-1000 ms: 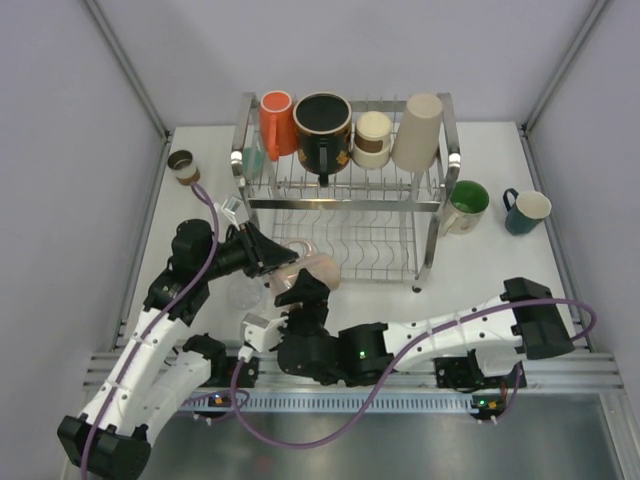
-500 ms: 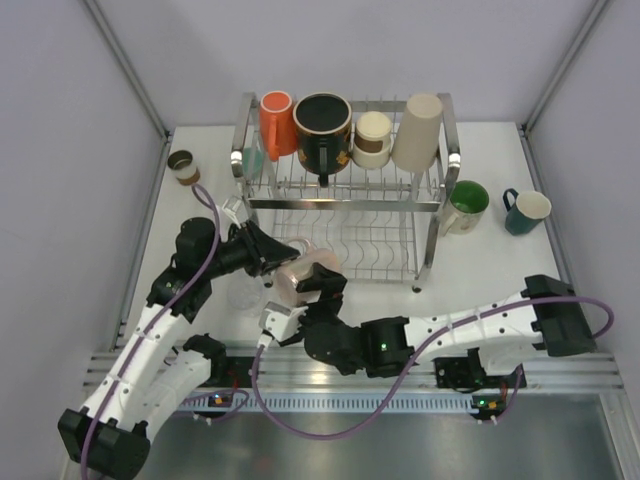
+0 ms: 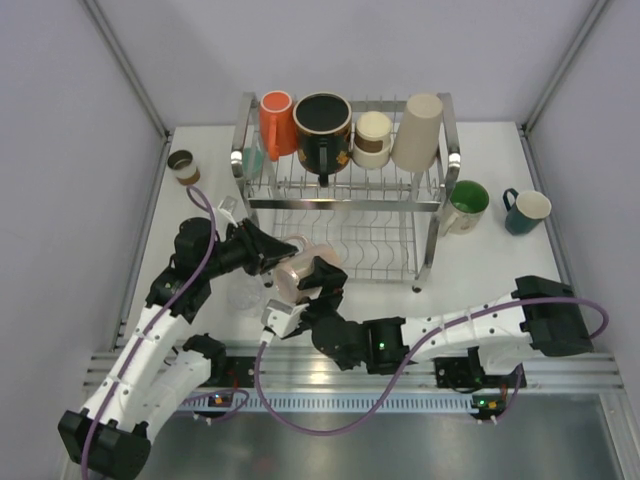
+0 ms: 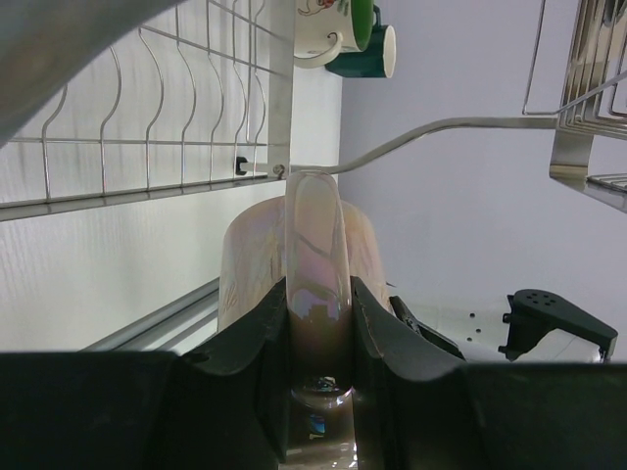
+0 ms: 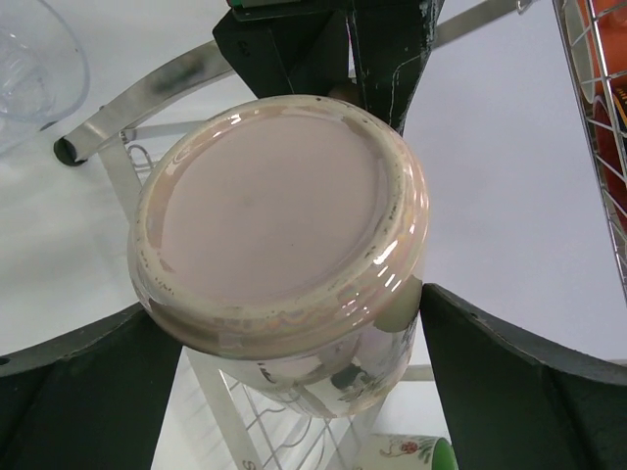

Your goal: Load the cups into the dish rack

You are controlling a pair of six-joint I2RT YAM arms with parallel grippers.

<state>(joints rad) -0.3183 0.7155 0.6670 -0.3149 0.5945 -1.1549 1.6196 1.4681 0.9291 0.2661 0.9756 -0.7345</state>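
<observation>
A pearly pink ceramic mug (image 3: 300, 270) is clamped by its handle in the left gripper (image 4: 320, 299), near the two-tier chrome wire dish rack (image 3: 345, 203). It is straddled by the right gripper (image 5: 289, 318), whose grip cannot be told. A handover is judged under way; what is called for next depends on that grip.

You have the dish rack (image 3: 345, 205) at the far middle of the table (image 3: 480, 270), with a row of cups (image 3: 322, 125) on its upper tier. Right of it on the table stand the inner mug (image 3: 465, 207), just beside its post, and the outer mug (image 3: 527, 211) beyond. A small cup (image 3: 183, 166) sits far left. Before the lower tier, the raised cup (image 3: 298, 272) hangs between the left gripper (image 3: 283, 262) and the right gripper (image 3: 318, 277). A glass (image 3: 243, 293) stands on the table left of it.
</observation>
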